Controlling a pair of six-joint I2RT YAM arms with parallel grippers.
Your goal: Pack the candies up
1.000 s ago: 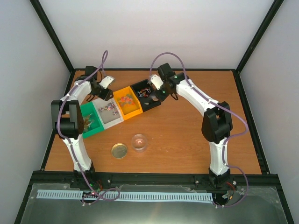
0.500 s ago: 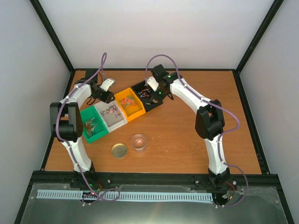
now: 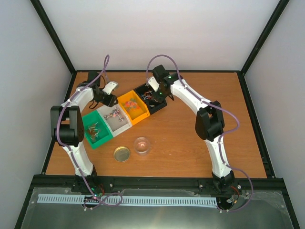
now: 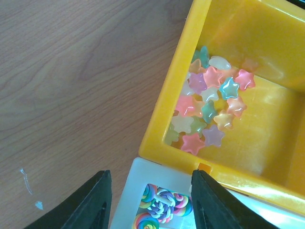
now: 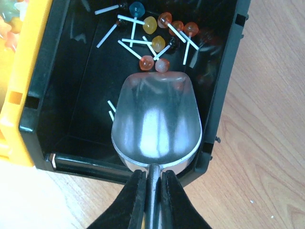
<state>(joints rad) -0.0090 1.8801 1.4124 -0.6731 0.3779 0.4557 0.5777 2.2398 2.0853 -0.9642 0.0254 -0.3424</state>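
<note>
The right hand [image 5: 151, 195] grips the scoop [image 5: 156, 124] by its handle, bowl empty inside the black bin [image 5: 62, 95]. The candies [image 5: 152, 43] lie at 12 o'clock. I'd slide it flat underneath them, then tilt back. The left hand [image 4: 150, 191] hovers half-open, empty.

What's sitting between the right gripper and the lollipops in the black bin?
The metal scoop: the right gripper pinches its handle, its bowl reaching toward the lollipops in the black bin. Right wrist view shows it.
</note>
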